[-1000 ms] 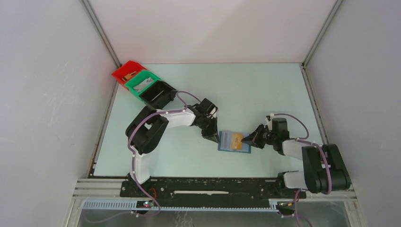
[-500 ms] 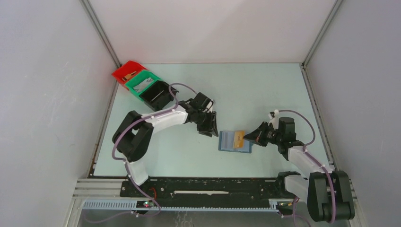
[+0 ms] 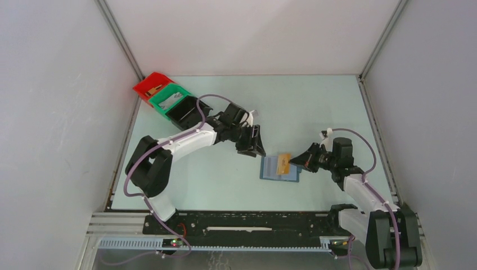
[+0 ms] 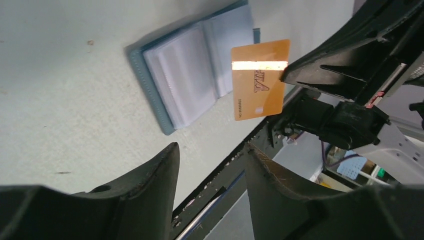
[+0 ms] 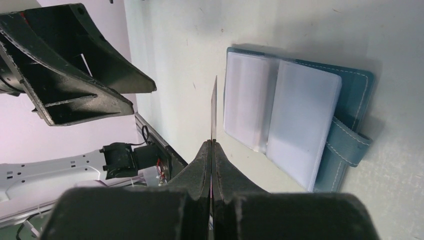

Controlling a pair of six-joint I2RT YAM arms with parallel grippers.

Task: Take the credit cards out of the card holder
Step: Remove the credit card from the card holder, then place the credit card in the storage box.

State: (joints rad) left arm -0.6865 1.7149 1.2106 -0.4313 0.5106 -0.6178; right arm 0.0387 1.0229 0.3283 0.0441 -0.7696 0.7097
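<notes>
Left wrist view: tan card point(image 4: 260, 79) held up over the open card holder point(image 4: 150, 85).
Right end effector point(image 5: 211, 145): pinched shut on that card's edge.
Left end effector point(image 4: 211, 150): spread wide, empty, near the holder.
Risk: thin edge grip; card may twist loose and drop back.
Holder: slate-blue, flat on the counter point(image 3: 225, 185), pale sleeves point(image 5: 305, 120) showing.
</notes>
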